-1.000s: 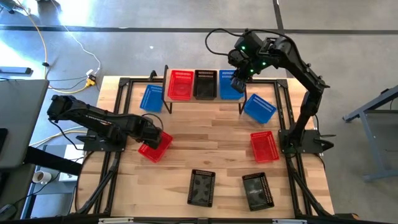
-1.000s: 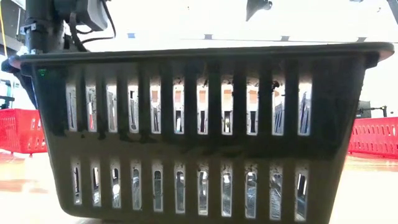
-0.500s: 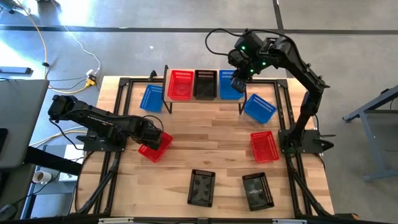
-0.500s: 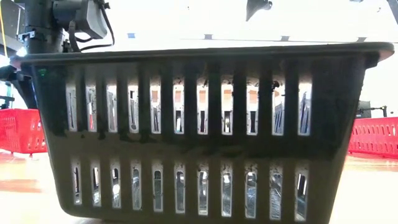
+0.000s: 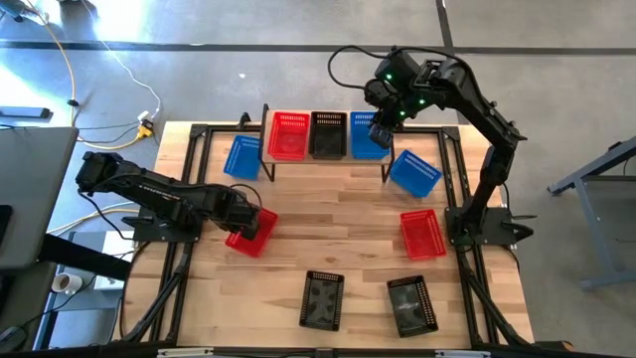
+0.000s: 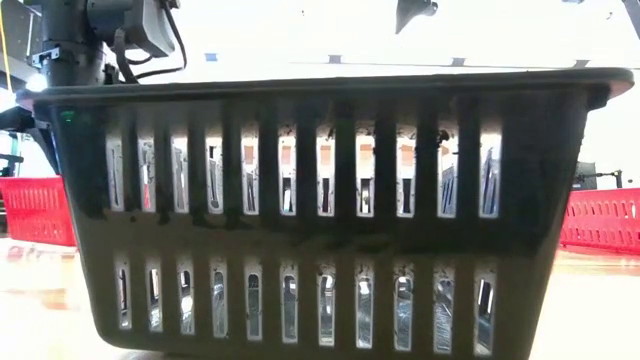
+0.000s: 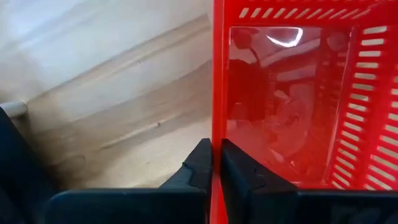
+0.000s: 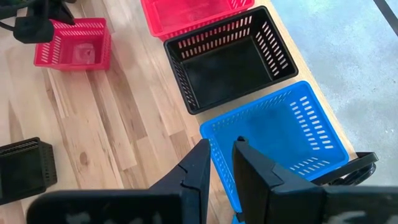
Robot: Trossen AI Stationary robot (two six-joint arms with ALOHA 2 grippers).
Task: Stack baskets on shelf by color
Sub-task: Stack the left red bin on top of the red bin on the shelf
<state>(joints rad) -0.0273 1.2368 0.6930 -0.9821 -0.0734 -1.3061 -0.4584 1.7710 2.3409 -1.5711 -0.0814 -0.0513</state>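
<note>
Jaws: left gripper (image 7: pixel 216 163) pinches red basket (image 5: pixel 249 231) wall at mid-left for lifting to shelf (image 5: pixel 328 162); right gripper (image 8: pixel 219 160) slightly parted, empty above blue basket (image 8: pixel 278 138), upper right.

The bench (image 5: pixel 338 214) is pale planked wood with visible grain and a soft satin sheen, framed by matt black metal rails. At the upper centre of the high view, the shelf (image 5: pixel 323 160) shows a light wood edge on thin black metal legs. The baskets are slotted moulded plastic: a red basket (image 7: pixel 298 99) in the left wrist view has a glossy, mirror-like floor; a black basket (image 6: pixel 320 210) filling the low view looks smooth and semi-gloss; a blue basket (image 8: pixel 280 140) looks smooth with a duller sheen. The left hand (image 7: pixel 216 168) has matt black fingers. The floor (image 5: pixel 248 30) around is smooth grey concrete.
</note>
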